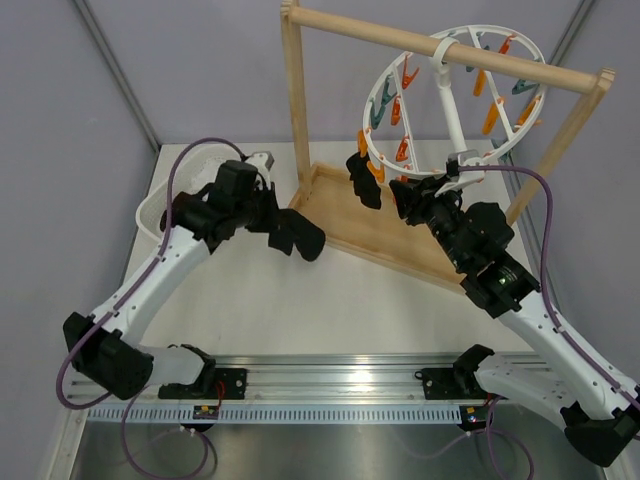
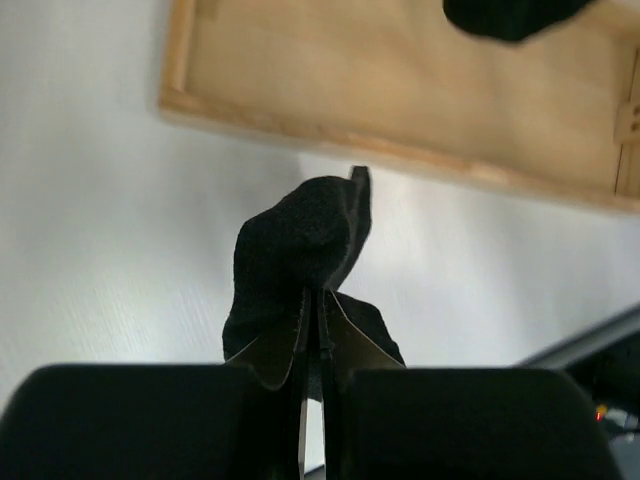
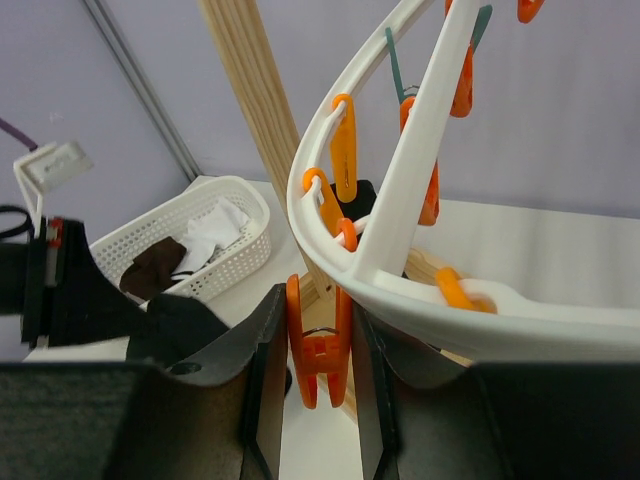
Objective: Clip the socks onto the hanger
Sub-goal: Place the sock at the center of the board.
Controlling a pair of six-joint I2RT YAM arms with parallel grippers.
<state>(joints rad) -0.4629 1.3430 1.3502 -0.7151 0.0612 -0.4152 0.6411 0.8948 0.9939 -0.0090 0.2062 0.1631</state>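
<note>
My left gripper (image 1: 272, 218) is shut on a black sock (image 1: 300, 238), held above the table left of the wooden stand. In the left wrist view the sock (image 2: 300, 245) bulges out past the closed fingers (image 2: 270, 350). The hanger (image 1: 455, 100), a white ring with orange and teal clips, hangs from the stand's top bar. Another black sock (image 1: 364, 184) hangs from its lower left rim. My right gripper (image 3: 318, 312) is shut on an orange clip (image 3: 320, 360) under the hanger's rim (image 3: 400, 290); the clip's lower tips stand slightly apart.
The wooden stand (image 1: 296, 110) has a flat tray base (image 1: 350, 225) between the arms. A white mesh basket (image 3: 215, 255) with white and dark brown socks stands at the left, mostly behind my left arm in the top view (image 1: 150, 215).
</note>
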